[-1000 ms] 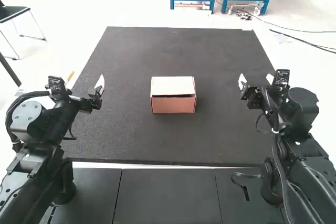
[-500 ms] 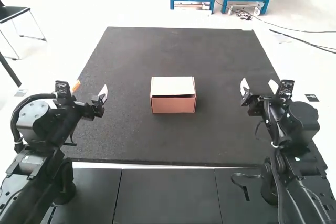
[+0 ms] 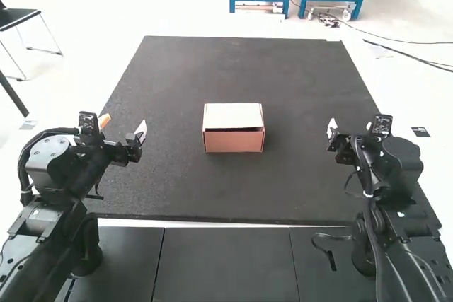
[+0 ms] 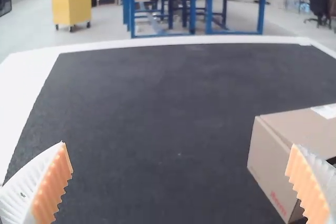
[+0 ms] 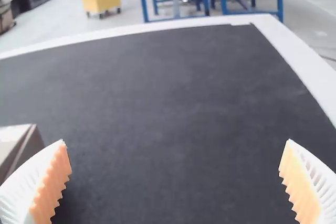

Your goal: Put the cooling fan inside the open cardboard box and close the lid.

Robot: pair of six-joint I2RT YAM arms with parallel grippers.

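Left gripper (image 3: 122, 125): well to the left of the cardboard box (image 3: 233, 126) and slightly nearer the arm bases than it, hanging above the black mat (image 3: 233, 61), apart from everything. Its white ribbed fingers (image 4: 50, 184) are spread wide and hold nothing; in the left wrist view only bare mat lies between the orange pads, with one end of the box beside the far pad. Right gripper (image 3: 352, 134): well to the right of the box, at about the same nearness, also off the mat surface. Its fingers (image 5: 50, 182) are released and empty too, with a corner of the box showing past one of them in the right wrist view. The box sits upright on the mat about midway between the two grippers, neither touching it. Its pale lid lies flat over the top and the interior is covered. A thin dark seam runs under the lid's front edge; I cannot tell whether the flap is fully tucked. The contents are hidden, so I judge the cooling fan to be inside the box. Beyond the box lies more mat. Judgement: loading and lid closing look done, both arms parked clear. At most a final press on the lid's front edge could remain.
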